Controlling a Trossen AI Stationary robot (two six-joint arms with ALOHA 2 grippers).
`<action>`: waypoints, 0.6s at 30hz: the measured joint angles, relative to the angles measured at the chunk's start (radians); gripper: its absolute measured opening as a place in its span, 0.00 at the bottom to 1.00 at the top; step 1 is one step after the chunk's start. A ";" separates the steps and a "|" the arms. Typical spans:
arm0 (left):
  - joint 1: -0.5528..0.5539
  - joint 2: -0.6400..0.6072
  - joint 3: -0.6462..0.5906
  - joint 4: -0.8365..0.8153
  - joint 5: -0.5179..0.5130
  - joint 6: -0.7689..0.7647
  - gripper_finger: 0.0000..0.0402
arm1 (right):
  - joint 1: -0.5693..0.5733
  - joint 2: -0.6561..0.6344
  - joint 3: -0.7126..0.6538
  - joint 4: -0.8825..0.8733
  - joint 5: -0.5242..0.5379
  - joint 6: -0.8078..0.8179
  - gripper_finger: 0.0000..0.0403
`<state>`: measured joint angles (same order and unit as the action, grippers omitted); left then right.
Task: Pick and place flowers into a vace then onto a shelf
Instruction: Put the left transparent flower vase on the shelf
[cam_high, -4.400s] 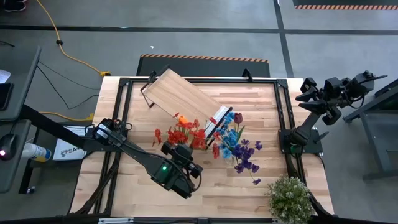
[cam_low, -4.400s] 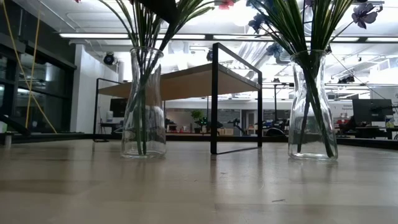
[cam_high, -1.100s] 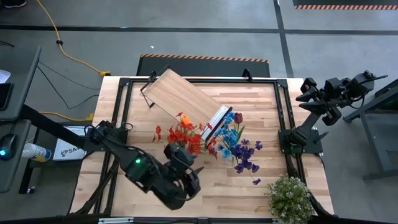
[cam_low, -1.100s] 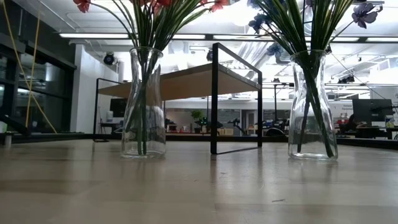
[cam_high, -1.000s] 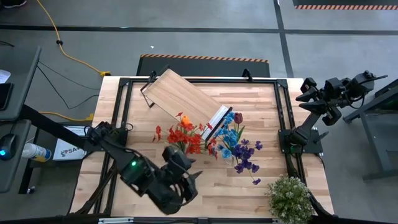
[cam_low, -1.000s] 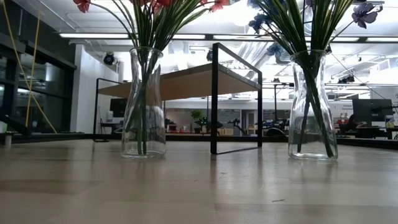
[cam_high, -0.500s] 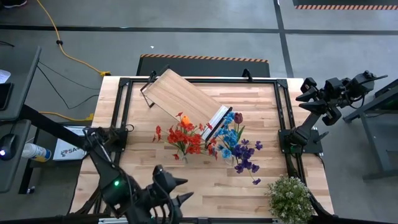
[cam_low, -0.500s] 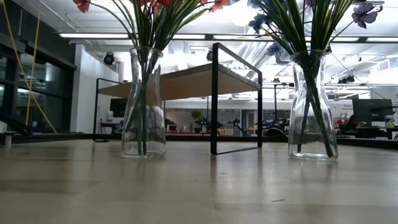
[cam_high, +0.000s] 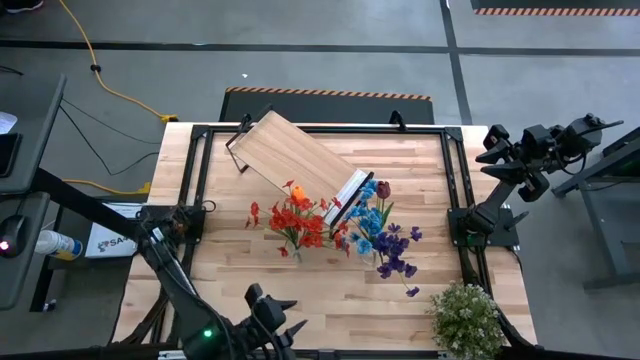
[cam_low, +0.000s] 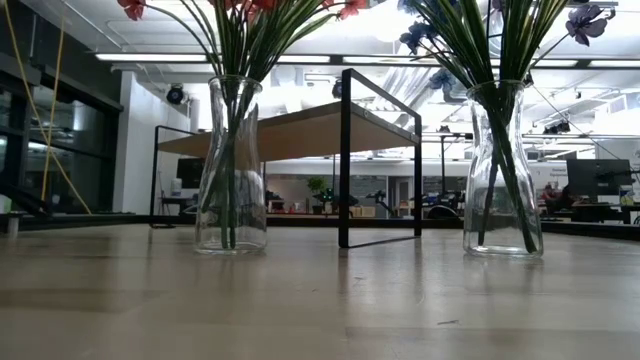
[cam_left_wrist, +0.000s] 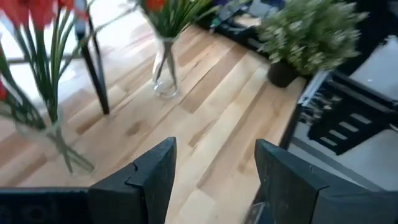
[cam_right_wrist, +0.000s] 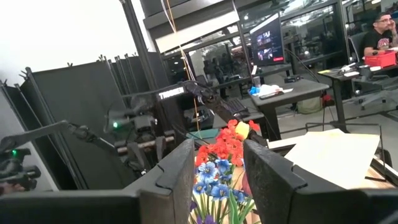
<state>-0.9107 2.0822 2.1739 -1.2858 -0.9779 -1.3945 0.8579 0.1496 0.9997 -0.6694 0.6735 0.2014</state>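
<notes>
Overhead view even and sharp, soft shadows only. Table-level view backlit: ceiling strip lights blow out behind the two glass vases, so the stems read dark, and the near tabletop is soft. My left gripper view is smeared with motion blur, red flowers washed out ahead of my fingers. Beyond my right gripper, a white glare patch fills the upper corner.

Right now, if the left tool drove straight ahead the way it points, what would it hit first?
The left tool stands open and empty, with bare tabletop ahead. The line looks free down to the tabletop, probably first in its way; depth is unclear.
</notes>
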 joint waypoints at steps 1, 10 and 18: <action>0.000 0.005 -0.019 0.001 0.000 -0.029 0.62 | 0.000 0.000 0.000 0.000 0.000 0.001 0.32; -0.002 0.028 -0.197 0.005 0.004 -0.290 0.62 | 0.000 0.000 0.000 0.000 -0.038 0.006 0.32; -0.007 0.027 -0.416 0.014 -0.022 -0.571 0.62 | 0.000 0.000 0.000 0.000 -0.042 0.007 0.32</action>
<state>-0.9174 2.1094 1.7583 -1.2718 -1.0000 -1.9659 0.8580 0.1496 0.9997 -0.6693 0.6319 0.2081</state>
